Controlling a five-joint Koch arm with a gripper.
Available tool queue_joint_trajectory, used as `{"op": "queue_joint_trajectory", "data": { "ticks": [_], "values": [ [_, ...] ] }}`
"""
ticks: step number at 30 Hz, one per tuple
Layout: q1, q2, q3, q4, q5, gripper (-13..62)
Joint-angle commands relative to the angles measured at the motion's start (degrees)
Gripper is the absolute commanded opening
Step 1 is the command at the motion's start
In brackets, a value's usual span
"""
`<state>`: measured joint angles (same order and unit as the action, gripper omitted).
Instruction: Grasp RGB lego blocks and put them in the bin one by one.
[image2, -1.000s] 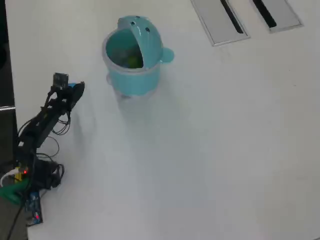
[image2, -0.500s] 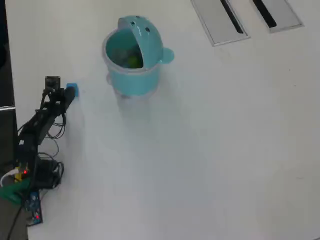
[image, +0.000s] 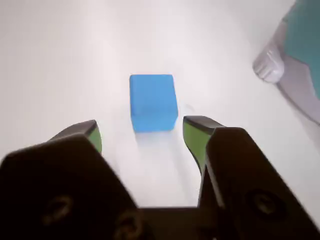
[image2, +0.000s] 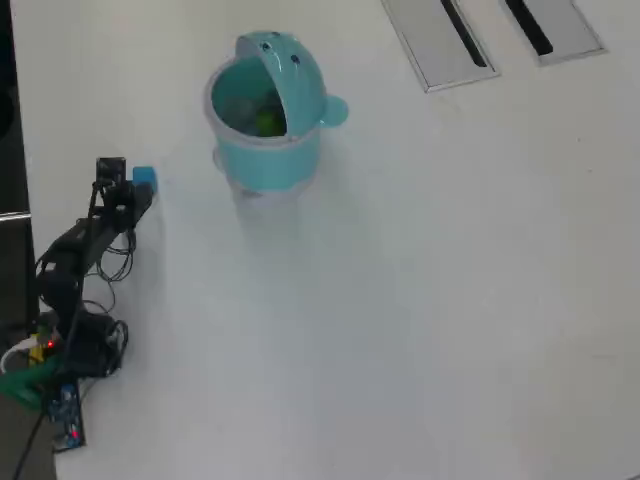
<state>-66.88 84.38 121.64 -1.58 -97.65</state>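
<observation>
The blue lego block (image: 152, 102) lies on the white table just ahead of my gripper (image: 144, 131), its near edge about level with the green fingertips (image: 194, 131). The jaws stand open, wider than the block, with nothing between them. In the overhead view the blue block (image2: 144, 177) sits at the left, with the gripper (image2: 137, 194) right beside it. The teal bin (image2: 270, 165) stands to the upper right, its domed lid (image2: 297, 80) flipped up. A yellow-green block (image2: 266, 122) shows inside it. The bin (image: 305, 35) fills the wrist view's right edge. No red block is visible.
Two flat grey panels (image2: 440, 40) (image2: 555, 25) with dark slots lie at the top right. The arm's base and cables (image2: 65, 340) sit at the lower left by the table's dark left edge (image2: 12, 200). A pale knob (image: 269, 65) sticks out low on the bin.
The gripper has drawn back down and to the left from over the blue block, which now shows in full on the table. The bin has not moved.
</observation>
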Motion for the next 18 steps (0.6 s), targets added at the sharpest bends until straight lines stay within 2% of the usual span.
{"op": "queue_joint_trajectory", "data": {
  "ticks": [1, 18],
  "values": [
    [-0.5, -0.4, -5.3, -3.6, -0.7, 30.1],
    [-0.1, -8.3, -11.4, -6.2, -0.7, 30.0]
  ]
}}
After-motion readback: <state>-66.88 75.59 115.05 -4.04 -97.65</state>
